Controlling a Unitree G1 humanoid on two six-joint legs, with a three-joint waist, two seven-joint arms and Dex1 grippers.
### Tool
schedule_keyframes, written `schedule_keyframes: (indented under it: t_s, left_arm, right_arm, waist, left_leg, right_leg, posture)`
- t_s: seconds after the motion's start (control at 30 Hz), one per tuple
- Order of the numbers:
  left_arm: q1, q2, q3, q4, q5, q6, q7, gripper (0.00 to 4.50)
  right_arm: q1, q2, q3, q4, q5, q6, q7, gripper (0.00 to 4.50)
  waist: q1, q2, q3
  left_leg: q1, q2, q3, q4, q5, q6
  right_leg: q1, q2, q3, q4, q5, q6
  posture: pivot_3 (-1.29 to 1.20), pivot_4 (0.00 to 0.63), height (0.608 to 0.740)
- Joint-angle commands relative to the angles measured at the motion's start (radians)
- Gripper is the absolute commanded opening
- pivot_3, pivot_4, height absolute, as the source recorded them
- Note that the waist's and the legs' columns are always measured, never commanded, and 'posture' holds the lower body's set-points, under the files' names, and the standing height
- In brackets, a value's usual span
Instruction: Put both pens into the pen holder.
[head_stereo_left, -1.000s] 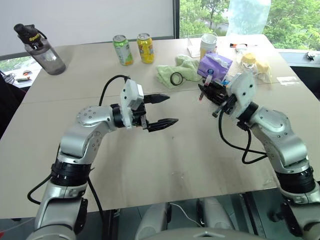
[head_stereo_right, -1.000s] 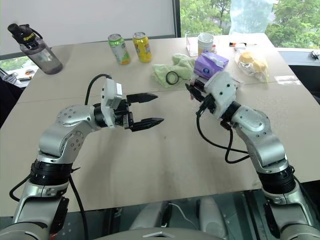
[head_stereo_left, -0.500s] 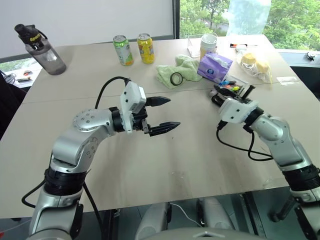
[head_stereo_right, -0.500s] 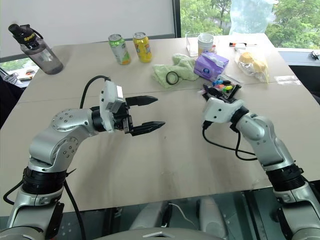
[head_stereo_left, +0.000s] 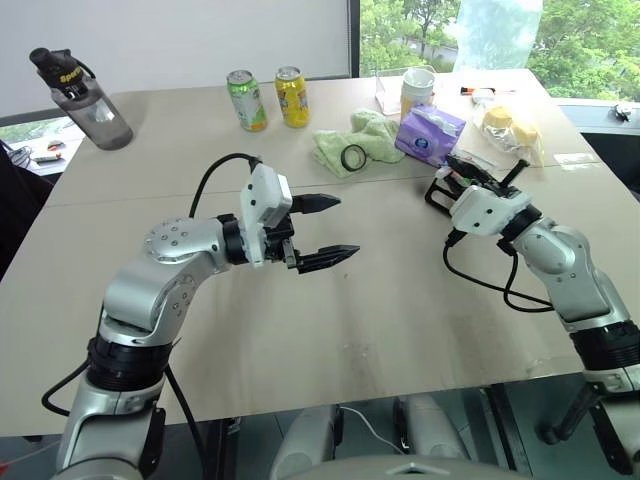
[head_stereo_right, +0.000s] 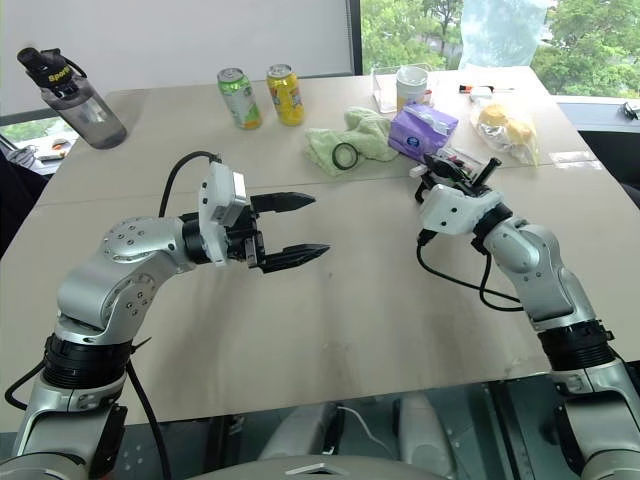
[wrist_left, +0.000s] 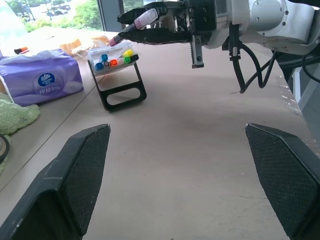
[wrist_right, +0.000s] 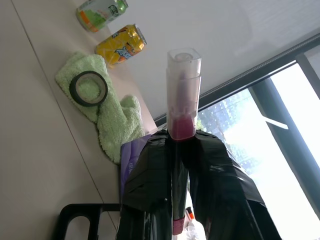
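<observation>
Silver jointed arms, white wrist housings, looping black cables, black textured claw fingers (wrist_left: 80, 185).

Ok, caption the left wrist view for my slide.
Right claw holds the pink-ended pen above the pen holder, purple tissue pack alongside.

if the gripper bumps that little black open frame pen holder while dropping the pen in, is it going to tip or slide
The small black open-frame pen holder probably slides or tips easily: it stands on thin looped legs on the smooth tan table, with the coloured markers sitting high in it. It looks light, so a sideways knock from the right gripper, shut on the black pink-ended pen, could shift it.
</observation>
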Motion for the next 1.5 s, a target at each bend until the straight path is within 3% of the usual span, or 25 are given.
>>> schedule_keyframes:
  t_s: [0.03,0.4,0.43,0.5,0.67,0.7,0.97,1.13,1.37,1.5]
  left_arm:
    - [-0.007,0.007,0.013,-0.018,-0.005,-0.014,-0.007,4.44]
    - [-0.012,0.003,0.013,-0.01,-0.002,-0.015,-0.008,4.44]
    - [-0.011,0.004,0.014,-0.011,-0.002,-0.016,-0.009,4.5]
    - [-0.01,0.007,0.015,-0.011,0.002,-0.017,-0.009,4.5]
    - [-0.002,0.015,0.022,-0.015,0.003,-0.016,-0.007,4.5]
    - [-0.001,0.017,0.023,-0.015,0.003,-0.016,-0.008,4.5]
    - [0.003,0.023,0.027,-0.014,-0.001,-0.015,-0.007,4.5]
    - [0.002,0.015,0.028,-0.005,0.002,-0.021,0.0,4.5]
    - [0.068,-0.051,0.059,-0.013,0.04,-0.034,0.143,4.5]
    - [0.205,-0.072,0.076,-0.071,0.077,0.001,0.261,4.5]
  right_arm:
    - [0.006,0.008,-0.029,-0.033,0.019,-0.013,0.002,0.04]
    - [-0.04,0.025,-0.067,0.046,0.044,0.038,-0.003,0.04]
    - [-0.046,0.031,-0.072,0.053,0.052,0.046,-0.003,1.07]
    - [-0.072,0.041,-0.082,0.088,0.07,0.061,-0.002,1.72]
    - [-0.106,0.038,-0.082,0.15,0.067,0.031,-0.01,4.21]
    - [-0.108,0.038,-0.082,0.153,0.067,0.028,-0.01,4.36]
    - [-0.092,0.056,-0.086,0.112,0.094,0.008,0.001,4.36]
    - [0.004,0.08,-0.059,0.009,0.254,0.079,0.158,4.36]
    - [0.139,0.076,-0.075,-0.195,0.541,0.486,0.35,4.36]
    - [0.225,0.053,-0.111,-0.261,0.659,0.605,0.414,4.36]
  waist:
    - [0.0,0.0,0.0]
    - [-0.001,0.0,0.0]
    - [-0.002,0.0,0.0]
    - [-0.002,0.0,0.0]
    - [-0.001,0.0,0.0]
    - [-0.001,0.0,0.0]
    - [-0.003,0.0,0.0]
    - [-0.001,0.0,0.0]
    - [-0.001,0.0,0.0]
    - [0.0,0.001,0.0]
  left_leg:
    - [0.0,0.0,0.0,0.0,0.0,0.0]
    - [0.0,0.0,0.0,0.0,0.0,0.0]
    - [0.0,0.0,0.0,0.0,0.0,0.0]
    - [0.0,0.0,0.0,0.0,0.0,0.0]
    - [0.0,0.0,0.0,0.0,0.0,0.0]
    - [0.0,0.0,0.0,0.0,0.0,0.0]
    - [0.0,0.0,0.0,0.0,0.0,0.0]
    - [0.0,0.0,0.0,0.0,0.0,0.0]
    - [0.0,0.0,-0.001,0.0,0.0,0.0]
    - [0.001,0.0,-0.001,-0.001,0.0,0.0]
  right_leg:
    - [0.0,0.0,0.0,0.0,0.0,0.0]
    - [0.0,0.0,0.0,0.0,0.0,0.0]
    - [0.0,0.0,0.0,0.0,0.0,0.0]
    - [0.0,0.0,0.0,0.0,0.0,0.0]
    - [0.0,0.0,0.0,0.0,0.0,0.0]
    - [0.0,0.0,0.0,0.0,0.0,0.0]
    - [0.0,0.0,0.0,0.0,0.0,0.0]
    - [0.0,0.0,0.0,0.0,0.0,0.0]
    - [0.001,0.0,0.001,-0.001,0.0,0.0]
    - [0.001,0.0,0.003,-0.001,0.0,0.0]
  posture:
    - [0.0,0.15,0.74]
    - [0.0,0.15,0.74]
    - [0.0,0.15,0.74]
    - [0.0,0.15,0.74]
    - [0.0,0.15,0.74]
    - [0.0,0.15,0.74]
    - [0.0,0.15,0.74]
    - [0.0,0.15,0.74]
    - [0.0,0.15,0.74]
    - [0.0,0.15,0.74]
